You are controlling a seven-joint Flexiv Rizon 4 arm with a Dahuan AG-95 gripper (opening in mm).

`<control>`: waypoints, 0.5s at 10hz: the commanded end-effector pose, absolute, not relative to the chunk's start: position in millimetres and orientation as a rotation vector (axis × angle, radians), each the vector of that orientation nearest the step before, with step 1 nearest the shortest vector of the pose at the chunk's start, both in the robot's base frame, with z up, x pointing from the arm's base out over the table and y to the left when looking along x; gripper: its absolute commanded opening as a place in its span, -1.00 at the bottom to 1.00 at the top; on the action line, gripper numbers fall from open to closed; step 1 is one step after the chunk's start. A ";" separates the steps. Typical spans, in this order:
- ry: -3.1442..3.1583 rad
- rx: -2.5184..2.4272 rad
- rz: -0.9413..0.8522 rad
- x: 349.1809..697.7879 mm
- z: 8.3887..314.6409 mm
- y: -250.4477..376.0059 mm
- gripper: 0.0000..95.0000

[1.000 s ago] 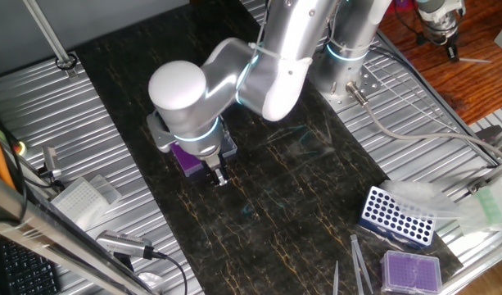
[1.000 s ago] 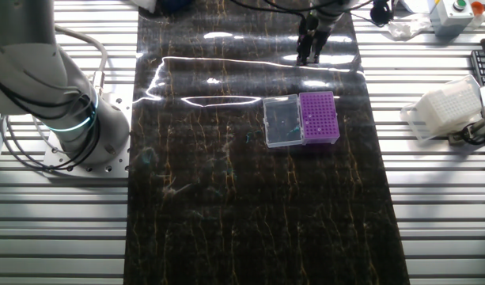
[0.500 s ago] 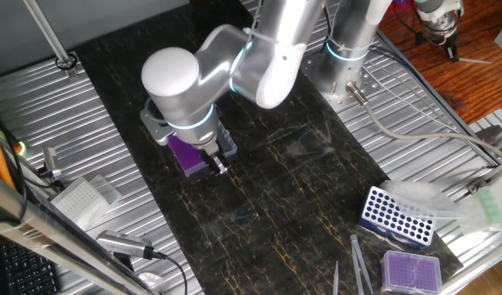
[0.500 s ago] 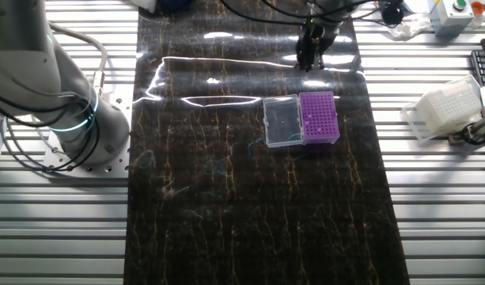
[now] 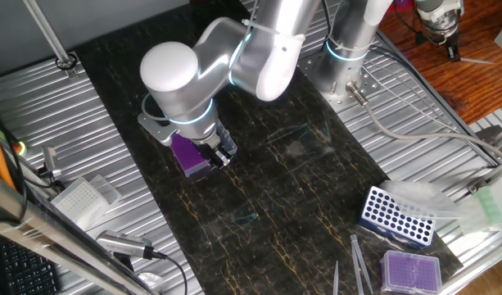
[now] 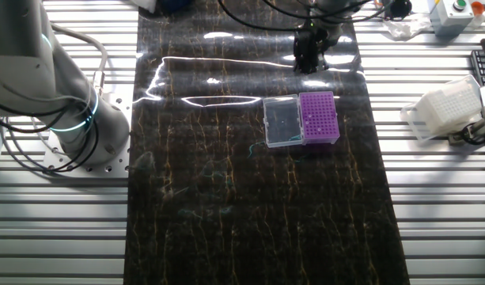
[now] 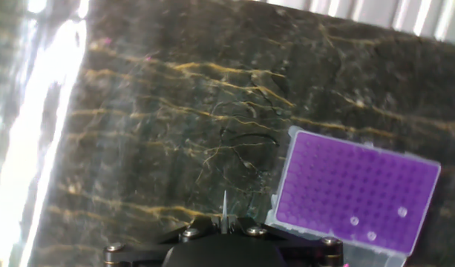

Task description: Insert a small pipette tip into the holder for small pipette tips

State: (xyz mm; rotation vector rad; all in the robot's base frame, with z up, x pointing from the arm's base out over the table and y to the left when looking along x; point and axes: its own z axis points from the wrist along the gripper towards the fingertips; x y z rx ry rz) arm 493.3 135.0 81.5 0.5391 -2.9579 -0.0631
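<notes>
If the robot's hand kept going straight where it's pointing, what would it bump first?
Probably the dark mat, not the purple rack, which sits off to one side. The hand pinches a tiny clear tip. Depth is unclear.

1. The mat (image 6: 226,198) on the table looks like dark, marble-patterned sheet with gold veins; it is glossy and throws back bright streaks of light.
2. The table (image 6: 448,206) beside it is bare ribbed metal with a dull silver sheen.
3. The arm (image 5: 234,61) has smooth, satin silver-white shells.
4. The purple rack (image 7: 357,189) is matt plastic, finely dotted with holes; its lid (image 6: 282,122) is clear, shiny plastic.
5. The pipette tip (image 7: 224,211) is thin, clear plastic.
6. The blue rack (image 5: 395,216) looks like plastic with a white top.
</notes>
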 end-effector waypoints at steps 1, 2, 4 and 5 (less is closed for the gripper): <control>-2.947 0.611 -0.060 493.2 82.0 133.7 -1.00; -2.944 0.626 -0.058 493.2 82.0 133.7 -1.00; -2.944 0.618 -0.050 493.2 82.0 133.7 -1.00; -2.973 0.460 -0.051 493.5 82.5 133.9 -1.00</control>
